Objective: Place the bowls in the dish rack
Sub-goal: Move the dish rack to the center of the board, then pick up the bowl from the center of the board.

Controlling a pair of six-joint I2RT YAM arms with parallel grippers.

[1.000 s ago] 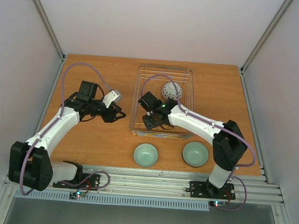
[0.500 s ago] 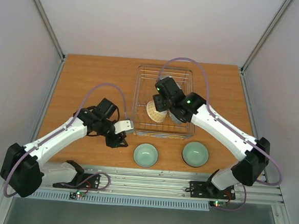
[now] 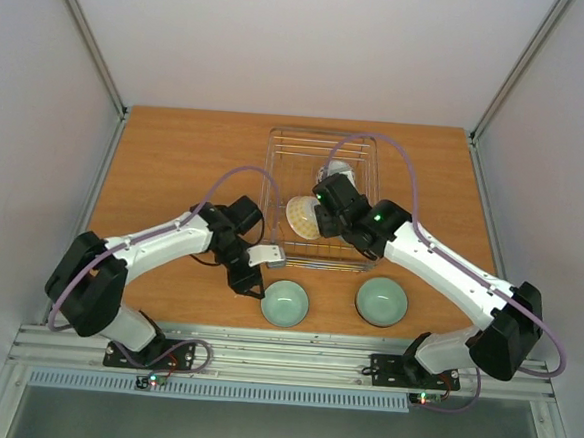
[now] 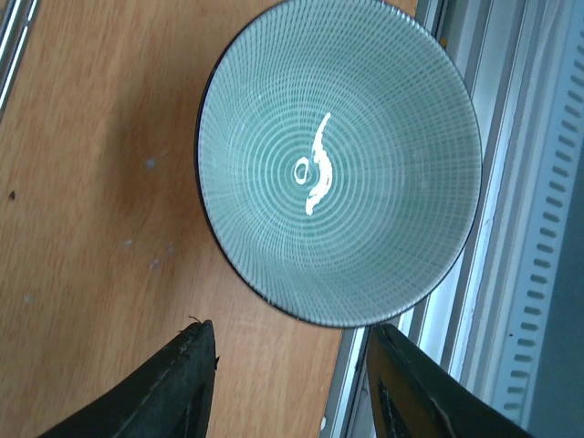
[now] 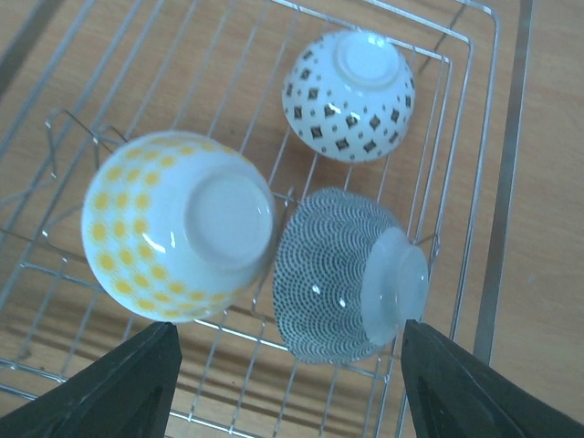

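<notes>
- Bowls where?
- Inside the dish rack [image 3: 317, 151], mid-desk [image 3: 176, 161]: yellow-dotted bowl [image 5: 178, 228], diamond-patterned bowl [image 5: 349, 82], blue-scaled bowl [image 5: 342, 274]. By the near edge: left green bowl [image 3: 285, 303], right green bowl [image 3: 380, 301].
- Grippers?
- Left gripper [image 4: 290, 365] parted, empty, beside the left green bowl. Right gripper [image 5: 287, 328] wide, empty, above the rack.

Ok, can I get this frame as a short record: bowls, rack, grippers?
dish rack: holds three bowls
racked: yellow-dotted bowl, diamond-patterned bowl, blue-scaled bowl, none upright
on table: left green bowl, right green bowl, both upright
left gripper: open, empty, by the left green bowl
right gripper: open, empty, over the rack
remaining: two
</notes>
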